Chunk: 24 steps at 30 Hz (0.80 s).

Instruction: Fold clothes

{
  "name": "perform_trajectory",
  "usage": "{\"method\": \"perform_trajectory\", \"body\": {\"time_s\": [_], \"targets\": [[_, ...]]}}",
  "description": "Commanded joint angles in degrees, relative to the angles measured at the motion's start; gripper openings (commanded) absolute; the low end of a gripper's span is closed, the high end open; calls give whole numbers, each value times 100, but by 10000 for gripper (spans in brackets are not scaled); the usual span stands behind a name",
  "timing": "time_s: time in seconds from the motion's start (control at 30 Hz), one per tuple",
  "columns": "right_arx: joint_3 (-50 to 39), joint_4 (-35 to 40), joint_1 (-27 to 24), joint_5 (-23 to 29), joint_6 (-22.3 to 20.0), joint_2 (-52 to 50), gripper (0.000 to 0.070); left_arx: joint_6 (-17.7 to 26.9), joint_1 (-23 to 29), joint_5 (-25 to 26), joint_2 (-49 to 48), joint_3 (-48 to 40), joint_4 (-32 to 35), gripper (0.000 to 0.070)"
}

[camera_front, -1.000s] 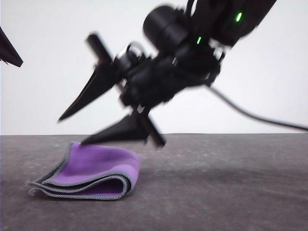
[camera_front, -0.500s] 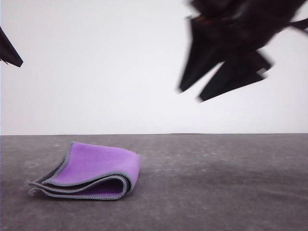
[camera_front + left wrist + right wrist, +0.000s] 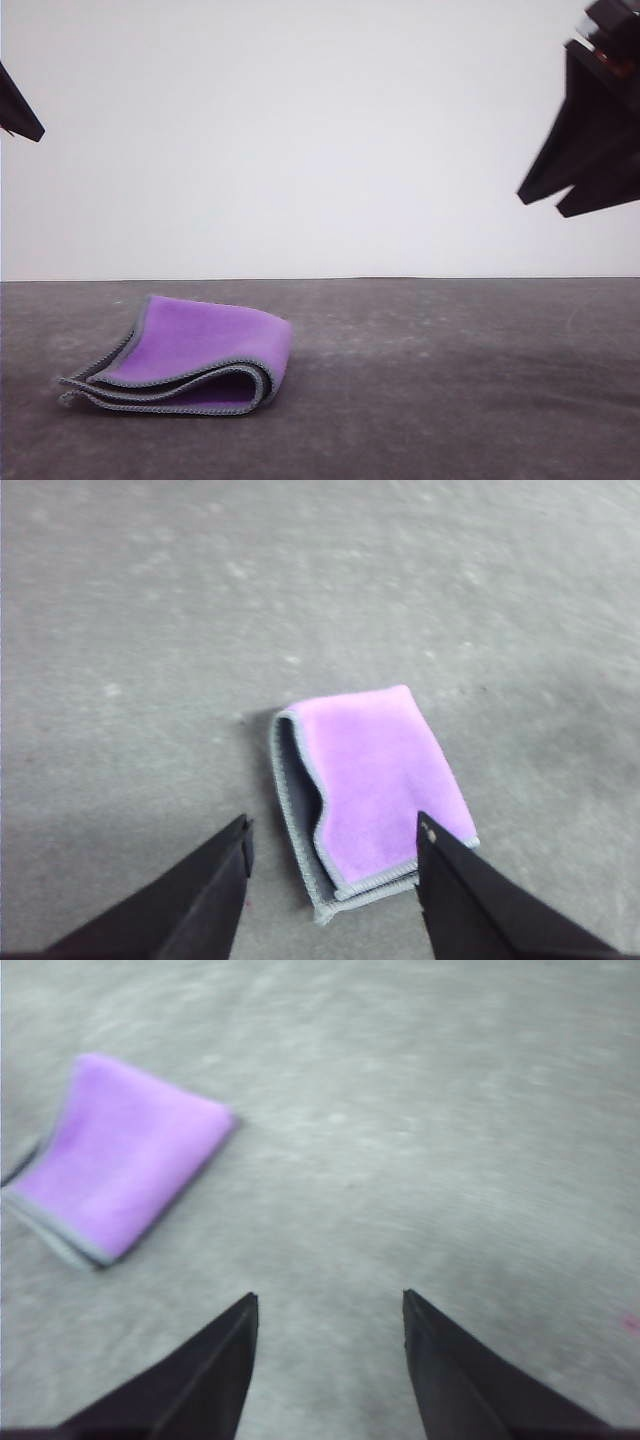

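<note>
The clothes (image 3: 185, 358) are one small purple cloth with grey stitched edging, lying folded in layers on the grey table at the left. In the left wrist view the cloth (image 3: 375, 780) lies just beyond my left gripper (image 3: 335, 855), which hangs open above it with nothing held. A tip of the left gripper (image 3: 18, 108) shows at the left edge of the front view. My right gripper (image 3: 562, 198) is high at the right edge, open and empty. In the right wrist view the cloth (image 3: 115, 1155) lies far off to the side of the open right gripper (image 3: 330, 1320).
The grey table (image 3: 450, 390) stretches bare to the right of the cloth. A plain white wall (image 3: 300, 140) stands behind the table's far edge.
My right gripper has risen from just above the cloth and swung away to the upper right. The folded cloth and the left gripper have stayed still.
</note>
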Motion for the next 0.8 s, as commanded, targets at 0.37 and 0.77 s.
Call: {"method": "perform_trajectory", "body": {"time_s": [0.37,0.77], "targets": [[10,140,8,17,26,39,14,7,-26,-28,12,17,53,0],[9,169,13,17,26,39,14,6,-22,-26,5,17,56,0]]}}
